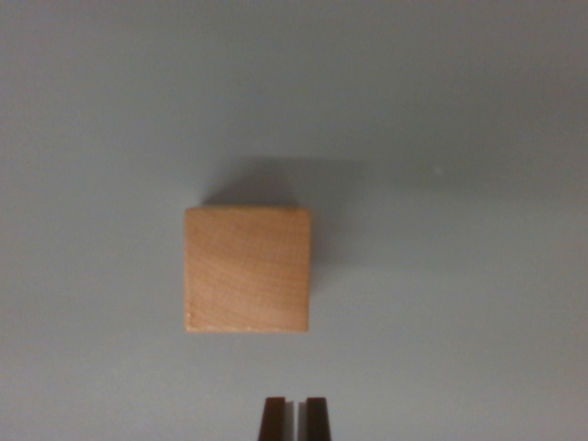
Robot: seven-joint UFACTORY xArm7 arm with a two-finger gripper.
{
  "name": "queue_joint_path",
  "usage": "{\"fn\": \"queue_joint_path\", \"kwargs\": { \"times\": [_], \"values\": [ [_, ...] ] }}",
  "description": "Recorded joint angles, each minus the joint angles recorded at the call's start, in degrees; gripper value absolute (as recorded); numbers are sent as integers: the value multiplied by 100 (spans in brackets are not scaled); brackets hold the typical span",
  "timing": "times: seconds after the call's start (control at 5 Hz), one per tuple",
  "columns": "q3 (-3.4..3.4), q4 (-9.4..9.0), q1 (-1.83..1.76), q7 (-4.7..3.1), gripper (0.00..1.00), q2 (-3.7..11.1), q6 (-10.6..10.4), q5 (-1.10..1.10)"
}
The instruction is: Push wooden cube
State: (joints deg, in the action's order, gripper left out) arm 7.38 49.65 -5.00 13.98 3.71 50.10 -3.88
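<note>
The end effector is sitting closed, fingertips nearly touching, just near of the wooden cube resting on the tabletop. Shifting slightly left before advancing should be keeping the push centred, avoiding rotation.

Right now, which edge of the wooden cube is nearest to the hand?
The bottom edge of the wooden cube in the wrist view. It faces the hand, whose two dark fingertips stand just below it, a little toward the wrist view's right, not touching.
</note>
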Motion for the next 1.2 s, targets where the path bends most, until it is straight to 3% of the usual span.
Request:
{"fn": "queue_joint_path", "kwargs": {
  "times": [0.2,0.4,0.6,0.8,1.0,1.2],
  "values": [
    [0,0,0,0,0,0,0,0],
    [32,-219,-30,96,0,21,-235,-28],
    [32,-219,-30,96,0,21,-235,-28],
    [62,-424,-57,185,0,40,-456,-54],
    [62,-424,-57,185,0,40,-456,-54],
    [90,-614,-83,268,0,58,-660,-78]
  ]
}}
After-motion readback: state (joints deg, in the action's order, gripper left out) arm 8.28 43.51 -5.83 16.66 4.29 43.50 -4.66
